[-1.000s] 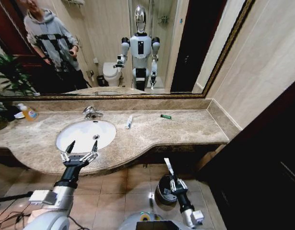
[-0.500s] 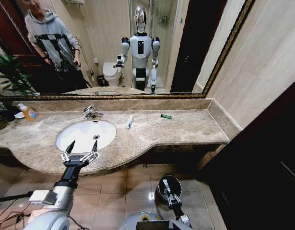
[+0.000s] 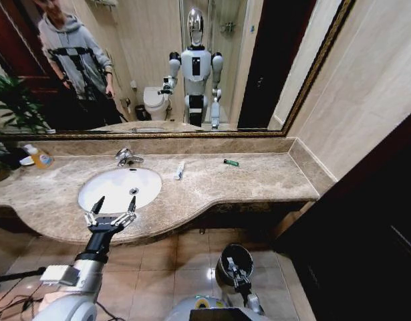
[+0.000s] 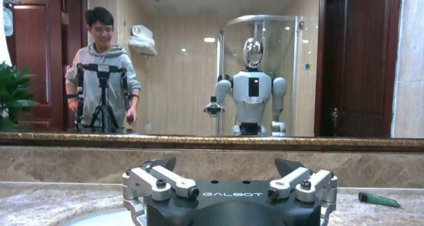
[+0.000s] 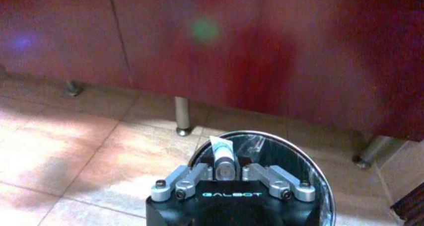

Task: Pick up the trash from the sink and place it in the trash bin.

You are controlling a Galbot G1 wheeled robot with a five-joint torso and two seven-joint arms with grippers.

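My right gripper (image 3: 234, 273) hangs low over the round black trash bin (image 3: 248, 254) on the floor, shut on a white tube (image 5: 223, 150) whose tip points into the bin (image 5: 301, 159). My left gripper (image 3: 111, 212) stands open and holds nothing at the counter's front edge, just before the white oval sink (image 3: 115, 190). More trash lies on the counter to the right of the basin: a white tube (image 3: 180, 169) and a small green piece (image 3: 230, 162). The left wrist view shows the green piece (image 4: 379, 199) beyond the open left gripper (image 4: 225, 167).
A chrome faucet (image 3: 128, 157) stands behind the basin. An orange soap bottle (image 3: 39, 158) sits at the counter's far left, next to a plant (image 3: 8, 114). A dark red cabinet front (image 5: 198, 47) with metal legs rises behind the bin on the tiled floor (image 3: 185, 257).
My right arm has dropped, bringing the white tube from above the bin down to its mouth. The left gripper has stayed where it was.
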